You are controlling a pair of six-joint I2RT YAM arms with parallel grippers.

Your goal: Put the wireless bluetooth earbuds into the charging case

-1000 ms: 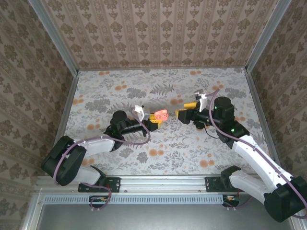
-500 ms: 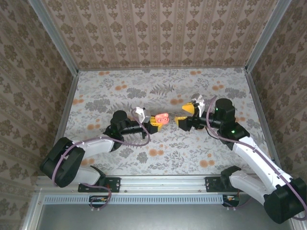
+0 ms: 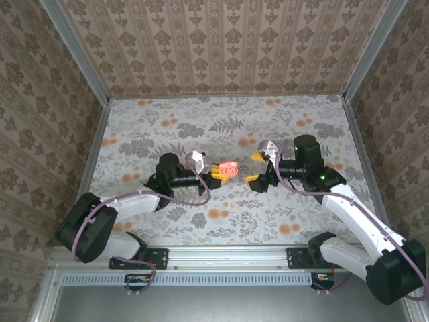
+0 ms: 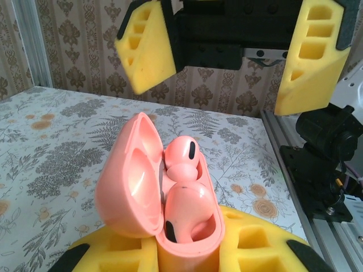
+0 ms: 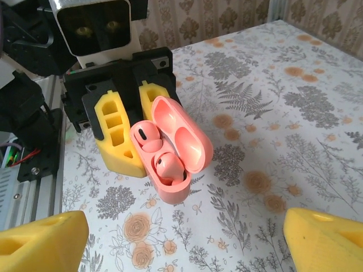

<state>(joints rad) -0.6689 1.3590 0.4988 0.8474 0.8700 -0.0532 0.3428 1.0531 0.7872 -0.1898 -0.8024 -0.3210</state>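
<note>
From above, the charging case (image 3: 228, 167) is sitting lid-open in the left gripper (image 3: 216, 175), which is pinching its base, just beside the right gripper (image 3: 255, 168), whose fingers are standing spread and empty. On the left wrist, two pink earbuds (image 4: 182, 160) are lying seated inside. On the right wrist, the case (image 5: 176, 141) is sitting ahead, between the spread fingers (image 5: 39, 241).

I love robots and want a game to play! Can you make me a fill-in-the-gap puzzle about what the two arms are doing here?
The left gripper is shut on the charging case, whose lid stands ____.
Inside the case sit ____ earbuds.
The right gripper faces the case with ____ between its fingers.
Missing words: open; two; nothing.
</note>
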